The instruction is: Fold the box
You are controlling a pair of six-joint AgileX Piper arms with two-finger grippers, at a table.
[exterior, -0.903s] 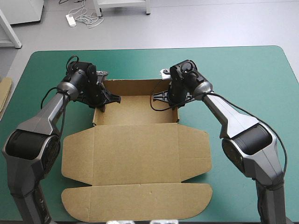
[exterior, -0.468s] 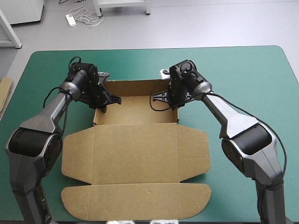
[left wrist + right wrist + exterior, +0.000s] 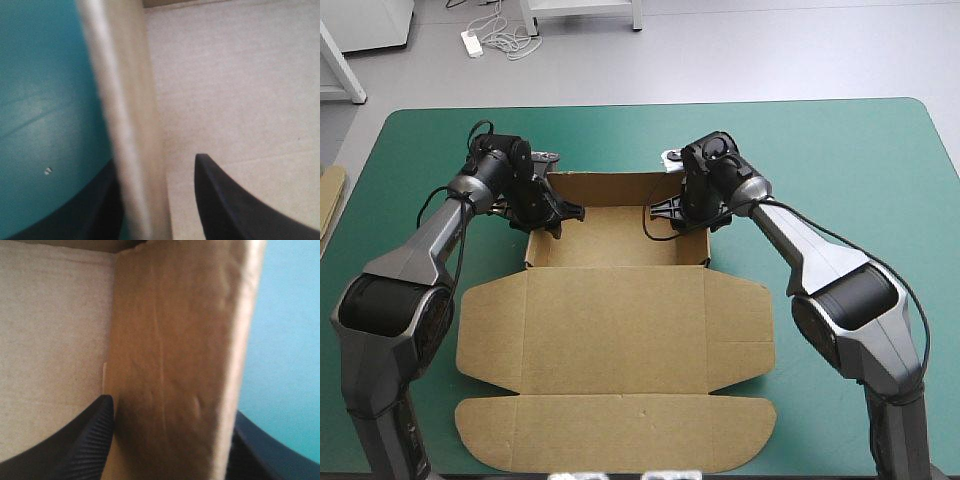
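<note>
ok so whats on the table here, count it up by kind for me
brown cardboard box, far walls raised, lid flat: 1
robot grippers with black fin-shaped fingers: 2, left gripper and right gripper
teal-green table cover: 1
edge of more brown board at the table's left edge: 1
total: 5

Heads up: from above, your left gripper [image 3: 558,215] and right gripper [image 3: 668,212] straddle the box's side walls, with the inner fingers in view. Left wrist shows the wall [image 3: 125,125] as pure blur, covering a small part of one finger [image 3: 92,215]. Right wrist: wall hides part of one finger too. The board [image 3: 328,200] at the worktop [image 3: 840,180] edge is cut off.
</note>
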